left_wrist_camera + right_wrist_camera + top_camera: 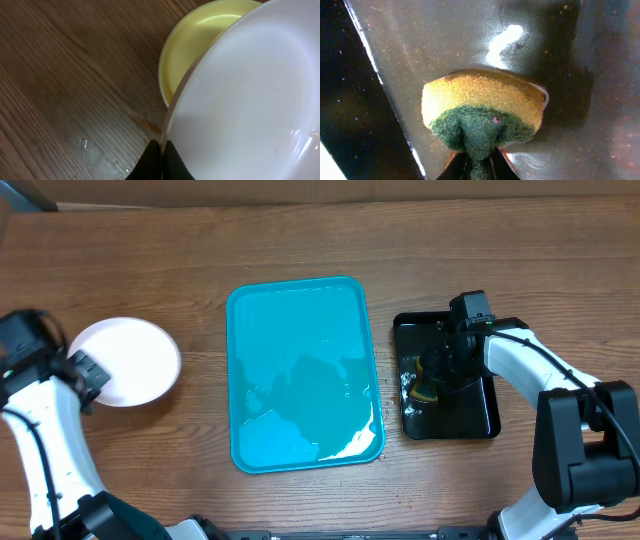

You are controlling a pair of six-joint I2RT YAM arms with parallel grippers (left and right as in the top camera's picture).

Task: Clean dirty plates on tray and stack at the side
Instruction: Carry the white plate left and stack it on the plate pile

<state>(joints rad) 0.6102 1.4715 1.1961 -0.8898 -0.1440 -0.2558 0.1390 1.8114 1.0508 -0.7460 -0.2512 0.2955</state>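
Edges: we see the tray (290, 330) in the middle of the overhead view. Its long sides run up and down the frame, and its raised rim is unbroken all round.
Neighbour on the right: the black tray (470, 415) sits just beside the tray's right edge, with a narrow strip of table (200, 240) between them.
Open room: a wider band of bare wood lies between the tray's left rim and the plates at the left of the frame. More wood runs across the top.
Tray contents: a film of water and a pale patch in the lower right corner; we cannot tell whether that patch is foam or glare.
Plates: the white plate (250, 100) is held up over the yellow plate (195, 45) on the wood, left of the tray and apart from it. The yellow rim peeks out at the top of the left wrist view.
Left gripper (161, 150): fingers pressed together on the near rim of the white plate.
Black tray contents: a wet sheen and the sponge (482, 112), yellow with a green scouring face.
Right gripper (479, 162): clamped on the sponge's green side, with the sponge against the wet floor of the black tray.
Wood by the plates: we see a small wet glint and a faint orange mark near the white plate's rim.
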